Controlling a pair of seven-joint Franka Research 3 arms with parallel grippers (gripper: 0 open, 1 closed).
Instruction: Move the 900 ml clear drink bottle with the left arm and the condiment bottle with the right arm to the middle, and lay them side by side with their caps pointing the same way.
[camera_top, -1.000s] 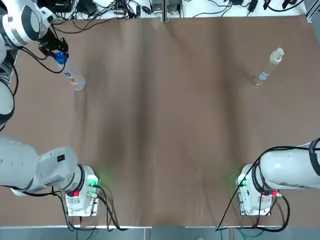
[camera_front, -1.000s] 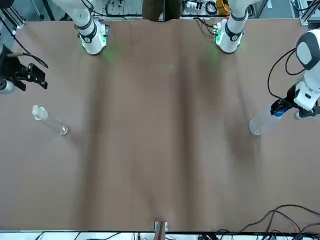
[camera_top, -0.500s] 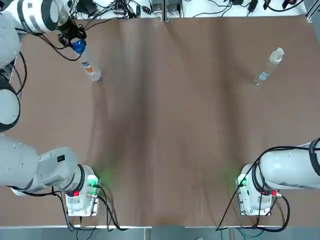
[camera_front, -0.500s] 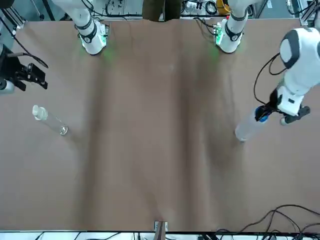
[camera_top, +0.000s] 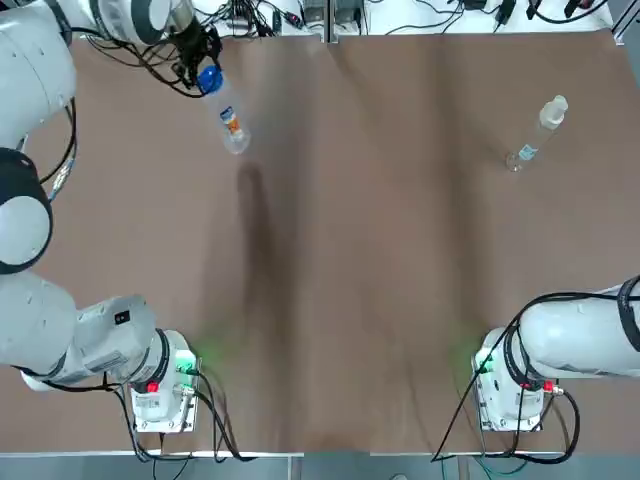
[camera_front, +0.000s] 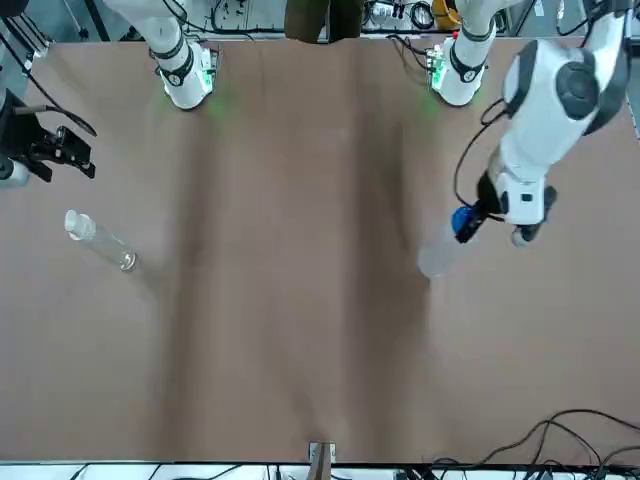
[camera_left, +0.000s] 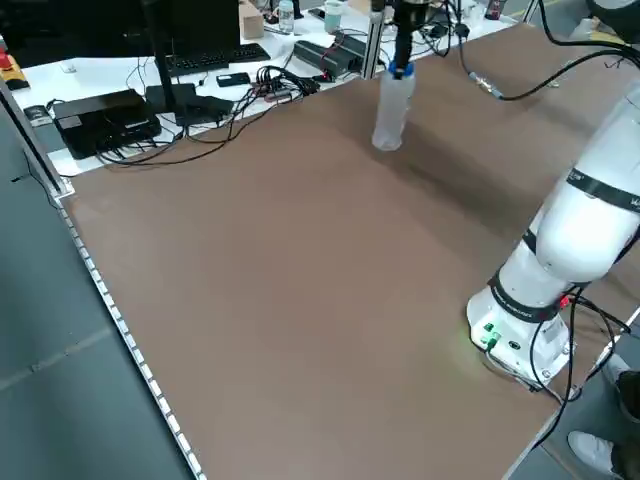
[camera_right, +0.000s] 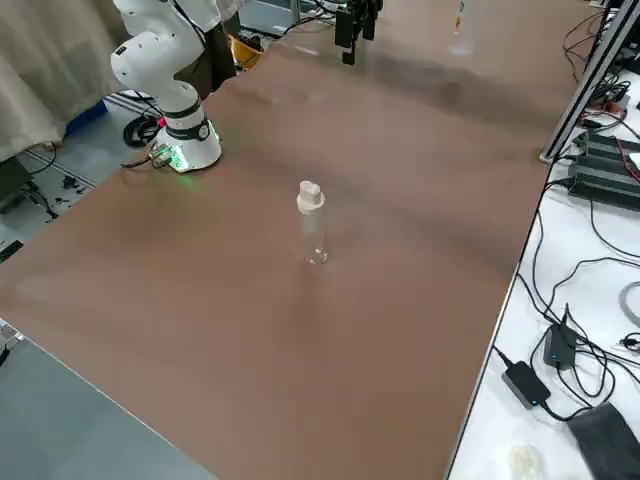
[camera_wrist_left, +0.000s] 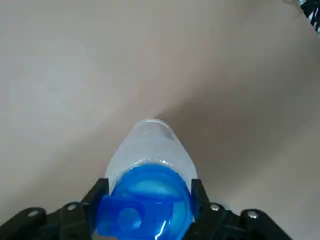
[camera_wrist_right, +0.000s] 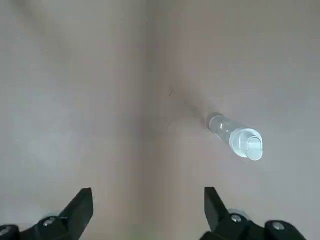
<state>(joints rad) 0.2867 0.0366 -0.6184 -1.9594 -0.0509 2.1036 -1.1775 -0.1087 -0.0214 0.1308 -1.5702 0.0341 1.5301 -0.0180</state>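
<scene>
A large clear plastic drink bottle with a blue cap (camera_top: 228, 118) hangs cap-up over the far left part of the brown table (camera_top: 380, 280). It tilts slightly, and its base is off the surface, with its shadow lying apart from it on the tabletop. A small printed label shows on its transparent side. The left gripper (camera_top: 200, 72) is clamped on the bottle at the cap and neck; in the left wrist view its black fingers (camera_wrist_left: 100, 189) press in on either side of the blue cap, with the clear body (camera_wrist_left: 149, 145) dropping away below. Across the table, on the far right part and well apart from the drink bottle, a slim clear condiment bottle with a white cap (camera_top: 533, 135) stands upright on the surface, untouched. The right gripper (camera_wrist_right: 147, 200) hovers above the table near that bottle with its two fingers spread wide and nothing between them. The front view shows it at the table's edge (camera_front: 55, 150), short of the condiment bottle (camera_front: 98, 240).
</scene>
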